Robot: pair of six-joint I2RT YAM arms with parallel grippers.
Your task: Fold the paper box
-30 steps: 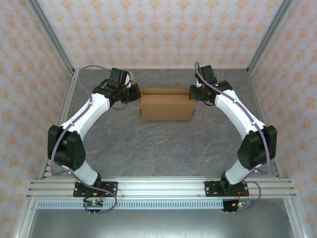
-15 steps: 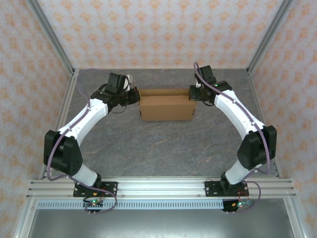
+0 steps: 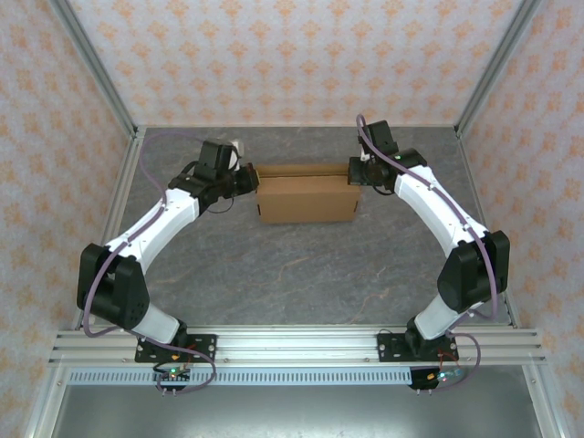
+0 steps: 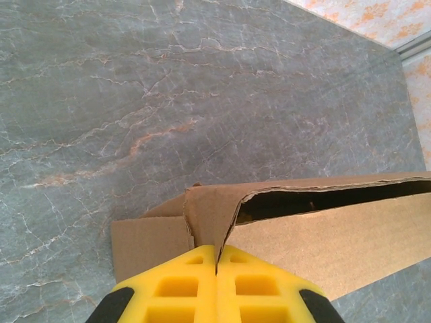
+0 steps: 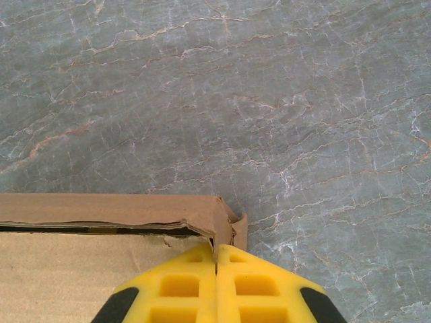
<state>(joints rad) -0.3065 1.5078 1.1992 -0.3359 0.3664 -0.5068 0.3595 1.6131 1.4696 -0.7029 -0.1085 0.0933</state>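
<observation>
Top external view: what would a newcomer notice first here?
The brown paper box at the far middle of the grey marbled table, with both white arms curving in to bracket it. The left gripper and right gripper sit shut at its two ends; in the wrist views, yellow fingers meet at the box's upper corners.

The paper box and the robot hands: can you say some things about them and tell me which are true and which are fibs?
1. The paper box is brown. True.
2. It lies spread out as a flat sheet. False: it is folded up into a rectangular box shape.
3. The left gripper is at one end of it and the right gripper is at the other end. True.
4. Both grippers are wide open. False: both are shut.
5. The table is wooden. False: it is grey with marble veins.
</observation>
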